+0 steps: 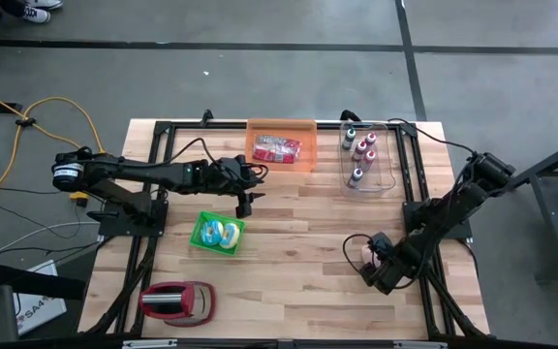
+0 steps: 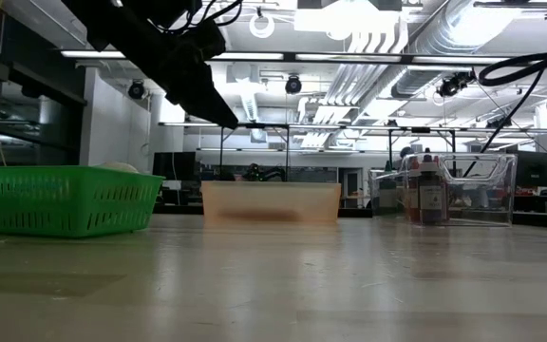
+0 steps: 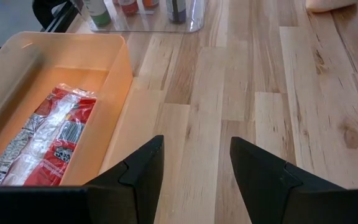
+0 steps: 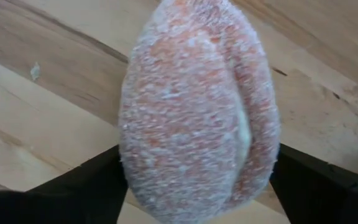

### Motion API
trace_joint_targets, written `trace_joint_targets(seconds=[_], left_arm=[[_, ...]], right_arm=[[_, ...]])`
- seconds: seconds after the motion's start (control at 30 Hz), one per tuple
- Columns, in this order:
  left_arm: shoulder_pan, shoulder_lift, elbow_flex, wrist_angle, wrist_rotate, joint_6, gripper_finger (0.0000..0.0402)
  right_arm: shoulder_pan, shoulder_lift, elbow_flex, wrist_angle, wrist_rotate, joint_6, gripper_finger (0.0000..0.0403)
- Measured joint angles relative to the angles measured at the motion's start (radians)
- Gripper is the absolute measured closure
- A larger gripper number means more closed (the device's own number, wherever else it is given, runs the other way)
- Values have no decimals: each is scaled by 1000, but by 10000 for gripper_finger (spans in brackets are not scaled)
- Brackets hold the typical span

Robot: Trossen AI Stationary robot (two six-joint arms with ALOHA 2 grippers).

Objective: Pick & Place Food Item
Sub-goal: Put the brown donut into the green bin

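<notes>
A pink-orange, sugar-coated food item [image 4: 197, 106] lies on the wooden table near its right front [image 1: 363, 249]. My right gripper [image 4: 197, 177] points straight down over it, open, one finger on each side of the item [image 1: 369, 255]. My left gripper [image 3: 194, 168] hangs open and empty above the table's middle [image 1: 244, 204], beside the orange bin [image 3: 55, 81]. That bin holds a red-and-clear packet [image 1: 277, 147]. A green basket [image 1: 219, 233] with round food pieces stands left of centre. My right gripper has its two fingers [image 4: 73, 183] close against the two opposite sides of the sugared item [image 4: 126, 155], coming from above. Whether they touch it I cannot tell. The item rests on the table.
A clear bin [image 1: 368, 157] with several small bottles stands at the far right. A red-and-grey container [image 1: 175, 301] sits at the near left corner. Bare wood [image 1: 298, 242] lies between the basket and the right gripper. A black frame [image 1: 163, 126] borders the table.
</notes>
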Motion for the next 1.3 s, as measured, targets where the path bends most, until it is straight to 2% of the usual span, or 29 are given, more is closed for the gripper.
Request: trace_joint_targets(seconds=[0.4, 0.63, 0.83, 1.1, 1.3], left_arm=[[0, 0, 0, 0, 0, 0, 222], [0, 0, 0, 0, 0, 0, 222], [0, 0, 0, 0, 0, 0, 222], [0, 0, 0, 0, 0, 0, 222], [0, 0, 0, 0, 0, 0, 222]], right_arm=[[0, 0, 1, 9, -3, 0, 154], [0, 0, 1, 9, -1, -1, 180], [0, -1, 1, 17, 5, -14, 186], [-32, -2, 1, 58, 73, -148, 187], [-121, -2, 1, 166, 88, -392, 187]])
